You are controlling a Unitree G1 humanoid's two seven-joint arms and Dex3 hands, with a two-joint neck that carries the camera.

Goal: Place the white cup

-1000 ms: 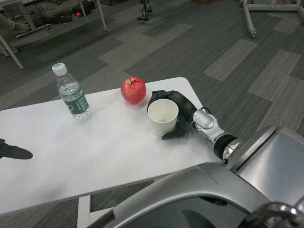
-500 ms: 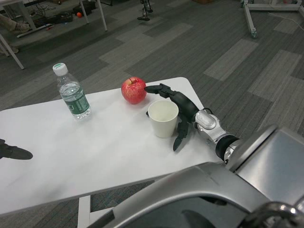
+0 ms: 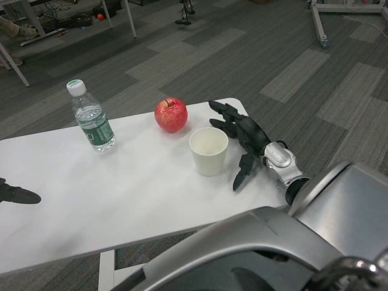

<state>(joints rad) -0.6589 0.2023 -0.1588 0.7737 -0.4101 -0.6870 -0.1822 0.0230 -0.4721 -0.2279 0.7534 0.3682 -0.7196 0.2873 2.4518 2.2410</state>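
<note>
The white cup (image 3: 208, 151) stands upright on the white table (image 3: 139, 188), just in front and right of a red apple (image 3: 170, 115). My right hand (image 3: 242, 138) lies to the right of the cup with its fingers spread wide, a small gap between them and the cup's wall. It holds nothing. At the left edge of the picture only the fingertips of my left hand (image 3: 17, 194) show, resting low on the table, away from the cup.
A water bottle (image 3: 91, 118) with a white cap and green label stands at the table's back left. The table's right edge runs just beyond my right hand. Chair and table legs stand on the grey carpet behind.
My right hand has let go of the cup, spread its fingers and drawn back to the right. The cup stays standing where it was. The left hand has not moved.
</note>
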